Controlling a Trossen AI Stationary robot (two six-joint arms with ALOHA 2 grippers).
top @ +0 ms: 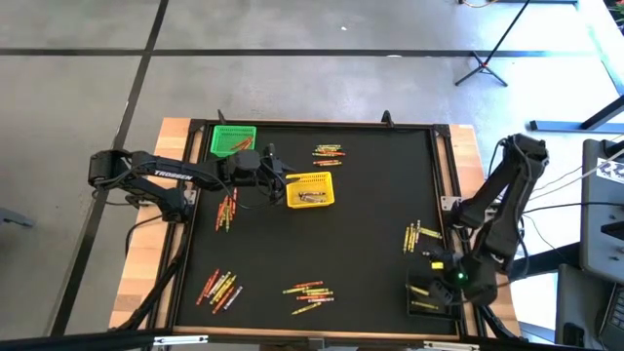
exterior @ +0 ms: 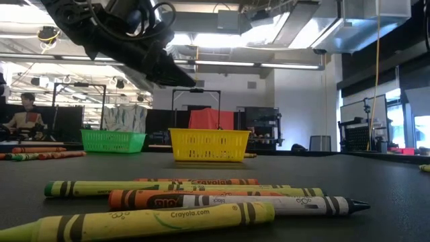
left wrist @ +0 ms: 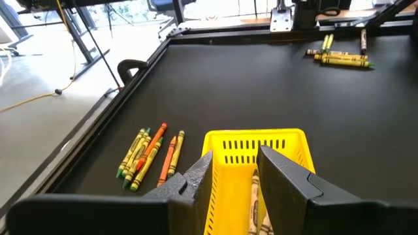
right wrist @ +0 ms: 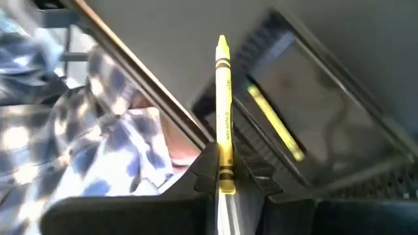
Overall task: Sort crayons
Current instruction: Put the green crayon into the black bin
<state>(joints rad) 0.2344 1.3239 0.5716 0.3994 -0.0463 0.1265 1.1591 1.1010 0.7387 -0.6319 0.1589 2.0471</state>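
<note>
Right gripper [right wrist: 225,171] pinching yellow crayon [right wrist: 224,117], black basket [right wrist: 326,117] blurred, left gripper [left wrist: 235,171] fingers apart

Yellow basket [top: 310,190] mid-mat, green basket [top: 232,139] just beyond it toward the far-left corner, black basket [top: 429,297] well apart at the near-right corner

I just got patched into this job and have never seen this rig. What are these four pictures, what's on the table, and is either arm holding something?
Two dark robot arms work at a black table. One picture looks straight down, one looks level across the tabletop, and one comes from each wrist. Crayons lie in small clusters, such as one near the front edge. A green basket and a yellow basket stand toward the back, and a black basket sits at the front right. The left gripper hangs open over the yellow basket, holding nothing. The right gripper is shut on a yellow crayon above the black basket.
</note>
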